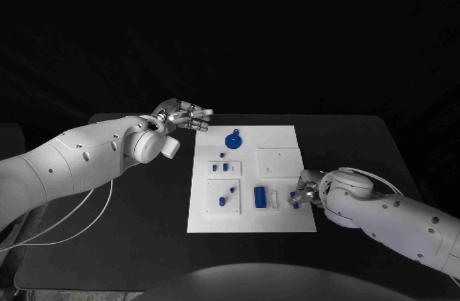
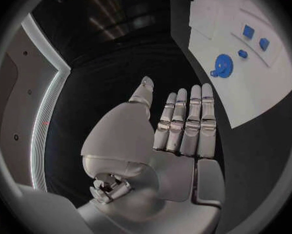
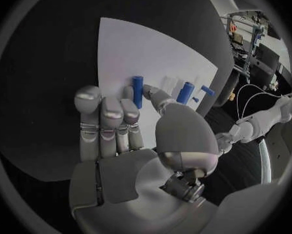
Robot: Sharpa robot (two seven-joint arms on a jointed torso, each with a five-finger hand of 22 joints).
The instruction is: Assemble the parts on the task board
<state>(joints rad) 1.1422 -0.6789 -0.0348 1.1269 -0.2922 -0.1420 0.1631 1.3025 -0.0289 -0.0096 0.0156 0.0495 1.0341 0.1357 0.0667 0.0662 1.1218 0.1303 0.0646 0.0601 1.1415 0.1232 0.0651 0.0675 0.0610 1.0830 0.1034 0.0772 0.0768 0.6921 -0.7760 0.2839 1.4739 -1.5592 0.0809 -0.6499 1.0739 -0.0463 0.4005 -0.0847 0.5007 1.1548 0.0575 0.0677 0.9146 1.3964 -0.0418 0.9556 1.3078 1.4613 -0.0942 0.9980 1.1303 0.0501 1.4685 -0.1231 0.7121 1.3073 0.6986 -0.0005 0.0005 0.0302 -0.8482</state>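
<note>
White task board (image 1: pixel 278 141) lies mid-bench on the black bench (image 1: pixel 143 248), and I see blue parts across it: a gear-like disc (image 1: pixel 232 141) near its 12 o'clock end, small pieces (image 1: pixel 223 167) in the middle, a cylinder (image 1: pixel 260 196) toward 5 o'clock. My left hand (image 1: pixel 182 117) hangs off the board's 10 o'clock corner, arm angled in from 8 o'clock; from its wrist I see the palm flat, its fingers (image 2: pixel 185 120) straight, side by side, holding nothing. My right hand (image 1: pixel 308 193) sits at the board's 4 o'clock edge, its fingers (image 3: pixel 112 120) lying together over the board by a blue cylinder; they clamp it.
</note>
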